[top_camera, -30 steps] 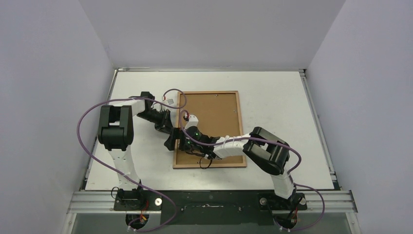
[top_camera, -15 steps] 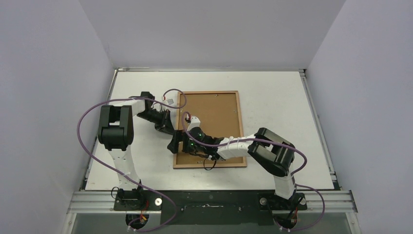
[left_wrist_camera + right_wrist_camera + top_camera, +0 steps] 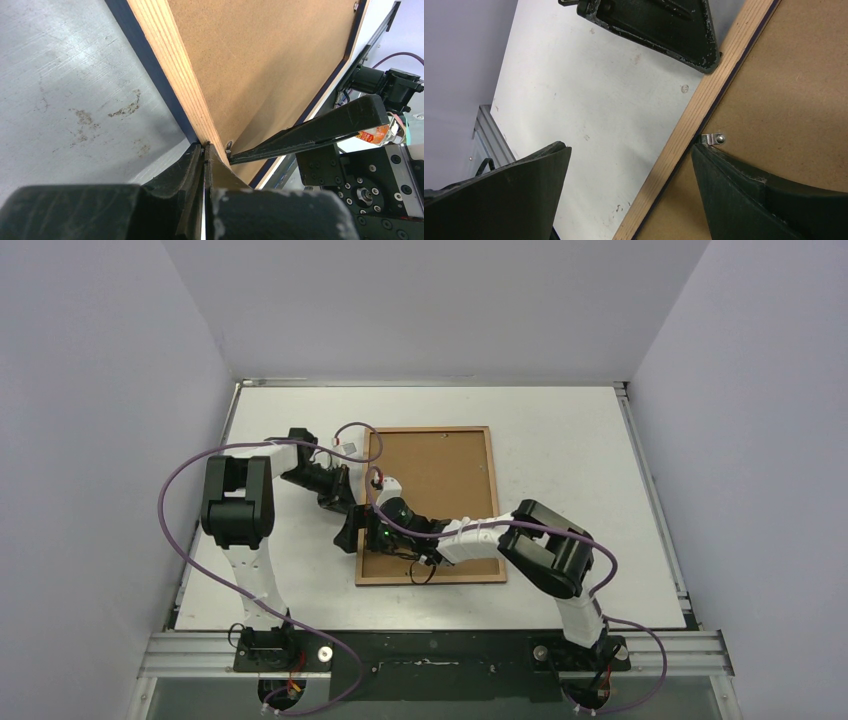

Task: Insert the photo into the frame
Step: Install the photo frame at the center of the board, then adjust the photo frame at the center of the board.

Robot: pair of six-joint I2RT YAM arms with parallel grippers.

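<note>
The frame point(image 3: 430, 429) lies back side up on the table, with the brown backing board point(image 3: 440, 475) set in it. The photo is hidden. My left gripper point(image 3: 347, 502) is shut, and its tips point(image 3: 205, 147) touch the outside of the frame's wooden left edge point(image 3: 170, 65). My right gripper point(image 3: 355, 533) is open and straddles that edge point(image 3: 684, 130). One of its fingers is over the table. The other is on the board, with its tip at a small metal clip point(image 3: 713, 138). The left gripper also shows in the right wrist view point(image 3: 664, 30).
The white table point(image 3: 560, 450) has raised rails at its left, right and far sides. Grey walls enclose the table. The backing board fills the upper middle of the left wrist view point(image 3: 260, 55), where the right gripper's finger point(image 3: 320, 130) crosses it.
My right gripper dipped slightly toward the near right, then came back to the frame's left edge. The left gripper and the frame have not moved.
</note>
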